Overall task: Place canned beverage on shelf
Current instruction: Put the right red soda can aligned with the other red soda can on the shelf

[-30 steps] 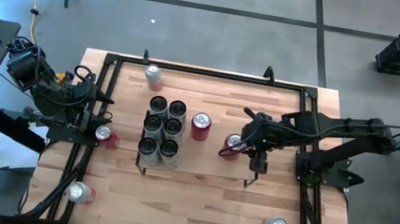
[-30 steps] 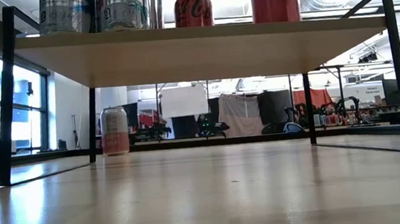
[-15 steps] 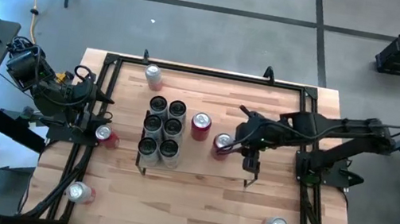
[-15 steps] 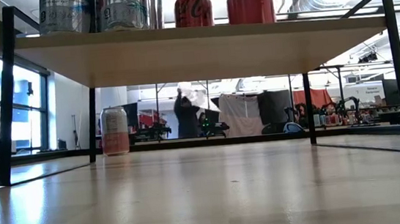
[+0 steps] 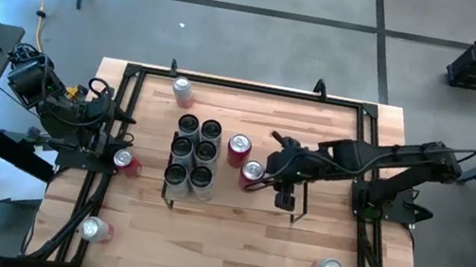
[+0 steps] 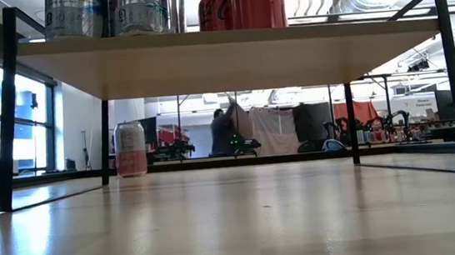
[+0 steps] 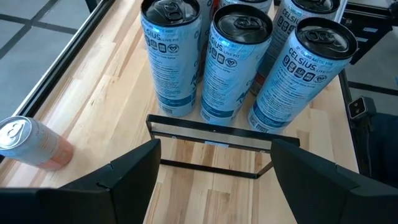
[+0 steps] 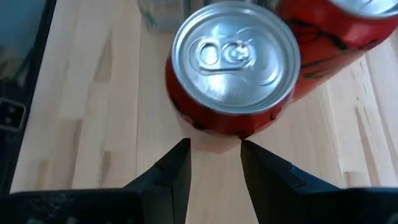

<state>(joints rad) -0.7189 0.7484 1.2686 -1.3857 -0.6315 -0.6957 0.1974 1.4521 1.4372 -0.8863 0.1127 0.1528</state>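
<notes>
1. The right claw (image 5: pixel 262 172) reaches over the shelf (image 5: pixel 251 199) and pushes a red can (image 5: pixel 251 171) with its fingertips; in the right wrist view its fingers (image 8: pixel 174 171) sit close together against the can's side.
2. The red can stands upright on the shelf, directly ahead of the right claw.
3. A second red can (image 5: pixel 238 149) stands on the shelf just beyond the pushed one, close beside it; whether they touch cannot be told.
4. Past both, farther from the right claw, six tall cans (image 5: pixel 194 153) stand in a block at the shelf's other end.
5. The left claw (image 7: pixel 211 165) waits at the bench's (image 5: pixel 231 238) left edge, fingers spread wide and empty, pointing at the tall cans.
6. Just beside the left claw a pink can (image 5: pixel 123 160) stands on the bench.
</notes>
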